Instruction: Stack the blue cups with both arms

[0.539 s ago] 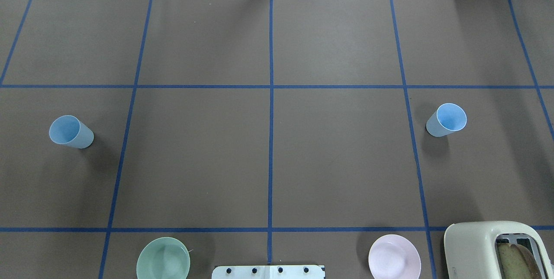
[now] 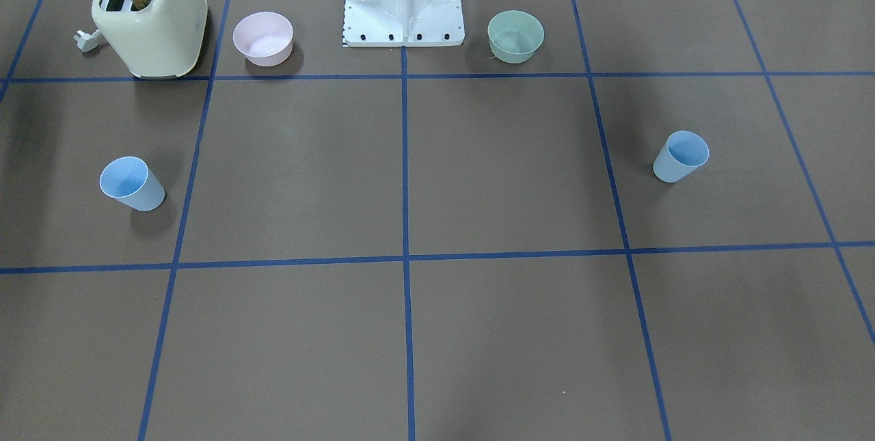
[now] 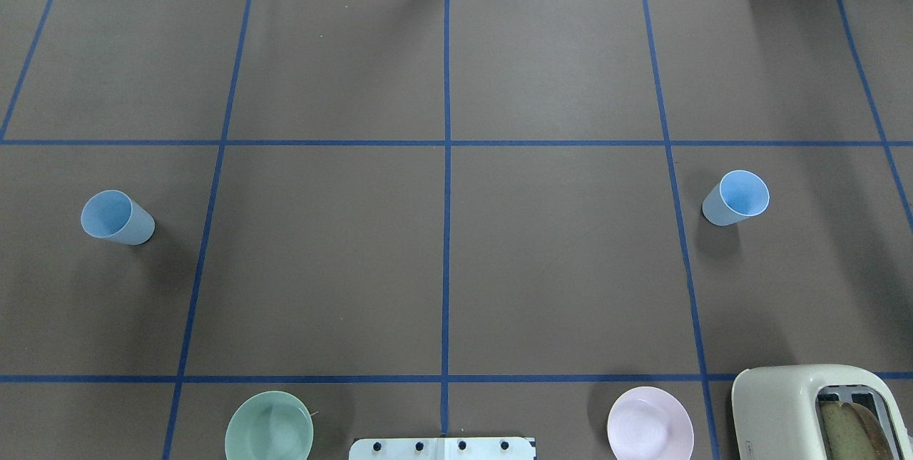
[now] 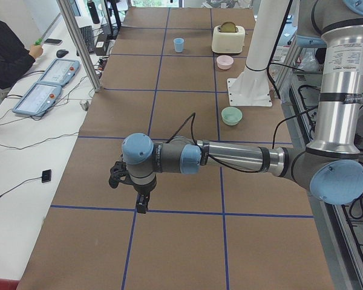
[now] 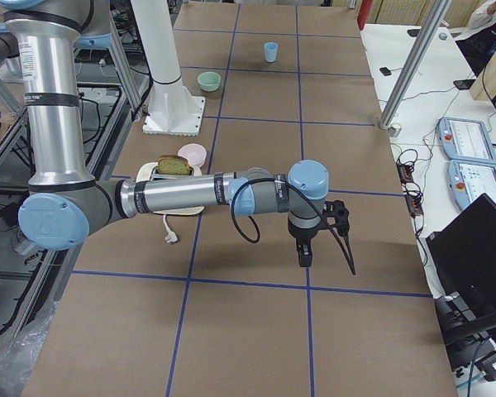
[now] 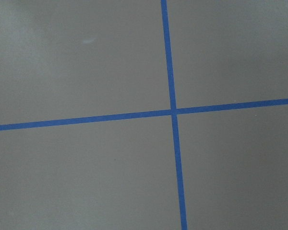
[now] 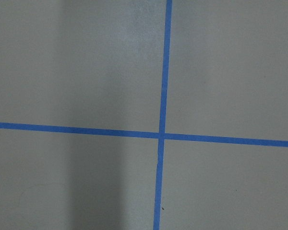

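Observation:
Two light-blue cups stand upright and far apart on the brown table. One cup (image 3: pixel 116 217) is at the left of the overhead view and shows in the front view (image 2: pixel 681 156). The other cup (image 3: pixel 737 197) is at the right and shows in the front view (image 2: pixel 131 183). The left gripper (image 4: pixel 142 204) shows only in the left side view, pointing down over the table. The right gripper (image 5: pixel 304 255) shows only in the right side view, pointing down. I cannot tell whether either is open or shut. Both wrist views show only blue tape lines.
A green bowl (image 3: pixel 269 431) and a pink bowl (image 3: pixel 650 423) flank the white base (image 3: pixel 442 448) at the near edge. A cream toaster (image 3: pixel 813 410) with bread stands at the near right. An operator (image 4: pixel 6 51) sits beyond the table's far side.

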